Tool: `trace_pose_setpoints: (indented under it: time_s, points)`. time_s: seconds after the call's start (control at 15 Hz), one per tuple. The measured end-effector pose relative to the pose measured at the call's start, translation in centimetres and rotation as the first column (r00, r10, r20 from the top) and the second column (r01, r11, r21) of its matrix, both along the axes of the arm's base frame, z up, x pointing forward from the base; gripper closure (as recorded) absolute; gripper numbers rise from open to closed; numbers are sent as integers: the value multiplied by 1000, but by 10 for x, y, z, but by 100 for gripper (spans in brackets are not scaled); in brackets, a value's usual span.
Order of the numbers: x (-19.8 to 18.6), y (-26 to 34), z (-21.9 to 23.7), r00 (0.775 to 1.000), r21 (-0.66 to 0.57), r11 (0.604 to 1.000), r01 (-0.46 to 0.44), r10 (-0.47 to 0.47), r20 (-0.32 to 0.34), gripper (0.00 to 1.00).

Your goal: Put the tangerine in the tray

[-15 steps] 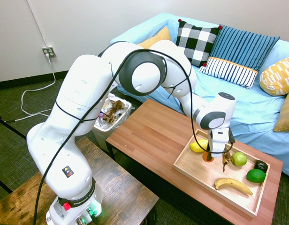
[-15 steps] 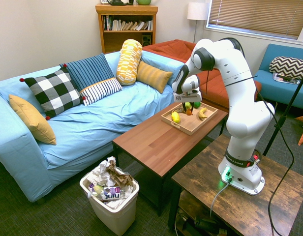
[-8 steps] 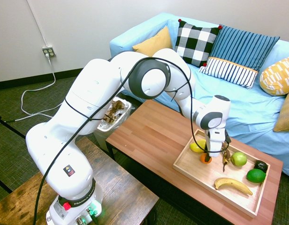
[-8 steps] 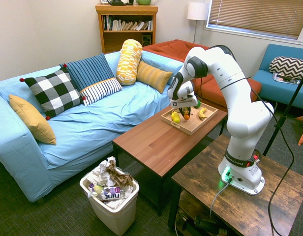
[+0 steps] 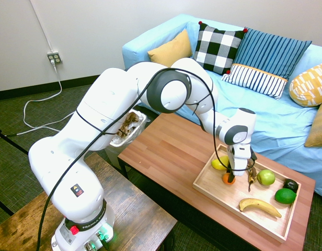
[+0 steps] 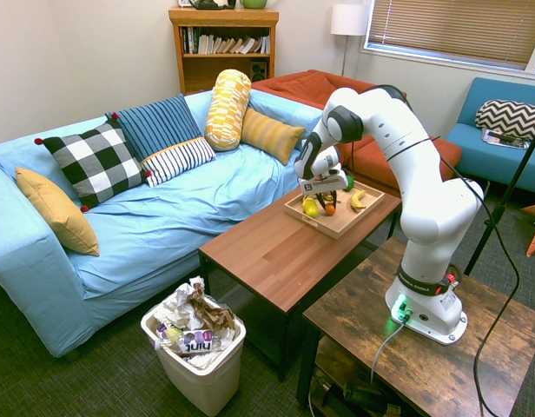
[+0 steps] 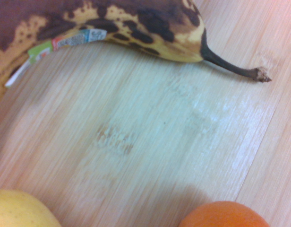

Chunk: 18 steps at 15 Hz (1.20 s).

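Note:
The tangerine [image 5: 228, 179] [image 6: 329, 208], small and bright orange, rests low on the base of the light-wood tray [image 5: 222, 194] [image 6: 338, 223] near its left end. My gripper [image 5: 231, 173] [image 6: 326, 201] points straight down onto it, fingers shut around the fruit. In the wrist view the tangerine [image 7: 224, 215] shows at the bottom edge over the pale tray base [image 7: 150, 132].
The tray also holds a yellow lemon-shaped fruit [image 5: 219, 163], a browned banana [image 5: 251, 177] [image 7: 112, 23], a green apple [image 5: 265, 177], a lime [image 5: 285, 196], a dark fruit [image 5: 290, 184] and a yellow banana [image 5: 259, 206]. The tray lies on a wooden coffee table [image 5: 169, 151] beside a blue sofa [image 5: 286, 120].
The arm has lowered and shifted slightly toward the tray's left end, bringing the tangerine down onto the tray base. The fingers stay shut.

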State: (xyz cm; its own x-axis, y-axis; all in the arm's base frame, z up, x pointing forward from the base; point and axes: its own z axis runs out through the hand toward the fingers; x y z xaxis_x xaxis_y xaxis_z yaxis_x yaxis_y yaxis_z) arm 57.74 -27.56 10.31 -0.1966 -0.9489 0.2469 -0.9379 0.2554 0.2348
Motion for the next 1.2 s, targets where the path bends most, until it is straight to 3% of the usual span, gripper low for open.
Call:
trace_pose_setpoints:
  time_s: [0.8,1.2]
  points:
    - [3,2,1,1000,-2,1000,-7,7,0,0]
    - [-13,-8,62,999,-19,1000,7,-6,47,0]
